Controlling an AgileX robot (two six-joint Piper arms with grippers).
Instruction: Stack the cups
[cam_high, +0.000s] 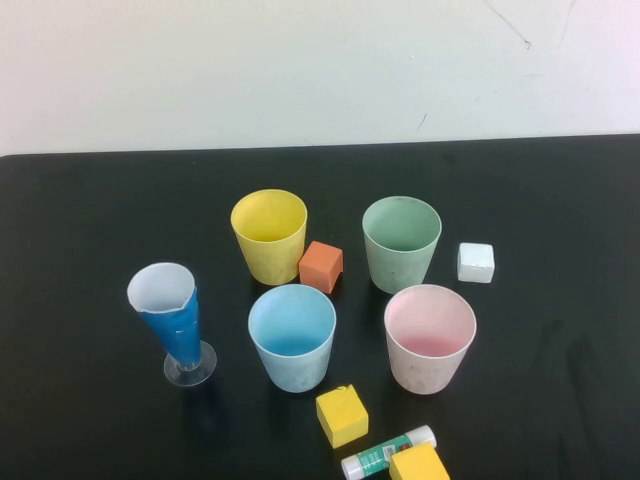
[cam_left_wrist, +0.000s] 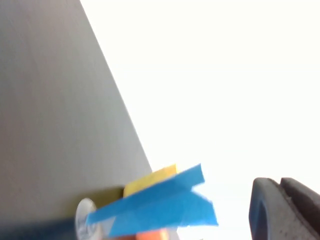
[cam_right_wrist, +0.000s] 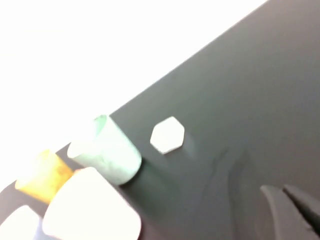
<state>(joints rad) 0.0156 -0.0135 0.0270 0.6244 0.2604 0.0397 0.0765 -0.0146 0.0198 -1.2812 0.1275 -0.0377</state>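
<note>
We count four cups on the black table (cam_high: 80, 300), all upright, mouths up, none nested, in a two-by-two block. Left to right: one blue-and-white conical glass (cam_high: 172, 318) on a clear round foot stands alone at the left, apart from the block. Then yellow cup (cam_high: 269, 235) at the back, light blue cup (cam_high: 292, 336) in front of it. One orange cube (cam_high: 321, 265) sits just beside the yellow cup, between the two columns. Next green cup (cam_high: 401, 243) at the back, pink cup (cam_high: 429, 337) in front. One white cube (cam_high: 475, 262) lies near the green cup on its right.

Near edge: two yellow cubes, one (cam_high: 342, 415) in front of the light blue cup, one (cam_high: 418, 465) cut by the frame edge and touching one glue stick (cam_high: 388, 452).

So we have three cube colours, four cubes total.

Left gripper (cam_left_wrist: 280, 210) is out of the high view, off the table's left side, fingers pressed together, holding nothing. Right gripper (cam_right_wrist: 290, 210) is likewise off to the right, fingers pressed together, empty
</note>
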